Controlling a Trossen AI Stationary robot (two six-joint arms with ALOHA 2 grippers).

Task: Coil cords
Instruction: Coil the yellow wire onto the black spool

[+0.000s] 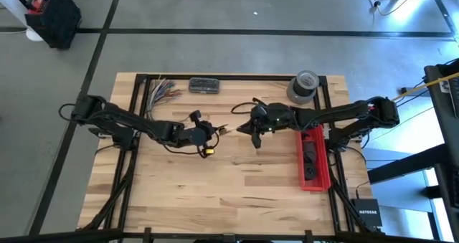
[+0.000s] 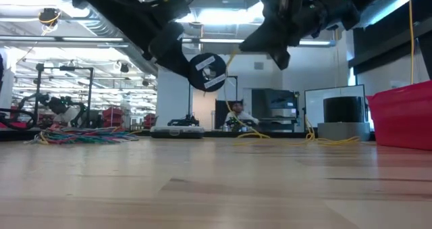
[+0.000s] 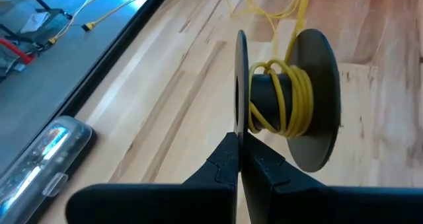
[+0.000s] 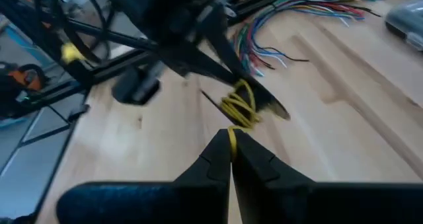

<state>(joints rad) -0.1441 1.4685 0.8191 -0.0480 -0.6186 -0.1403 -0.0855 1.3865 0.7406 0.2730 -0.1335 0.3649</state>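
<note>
From above, both arms meet over the middle of the surface [image 1: 237, 193]. The left gripper [image 1: 208, 132] holds a small spool [image 1: 209, 150], and the right gripper [image 1: 255, 137] faces it from just beside. Multicoloured wires [image 1: 159, 92] lie near the far-left corner, a tape roll [image 1: 303, 86] near the far-right corner, and a red bin [image 1: 313, 158] along the right edge.

At table height, the spool [image 2: 206, 71] hangs well clear of the wood, with loose yellow cord [image 2: 324, 140] trailing near the far edge.

In the left wrist view, the jaws are fully closed, pinching one spool [image 3: 291, 105] flange; a few turns of the cord [image 3: 284, 98] wrap its core.

In the right wrist view, the jaws are closed on the cord [image 4: 238, 108] just short of the spool. The cord looks thin, light and limp, so it probably needs gentle tension and a grip close to the spool to lay evenly. Nothing stands between the grippers.
</note>
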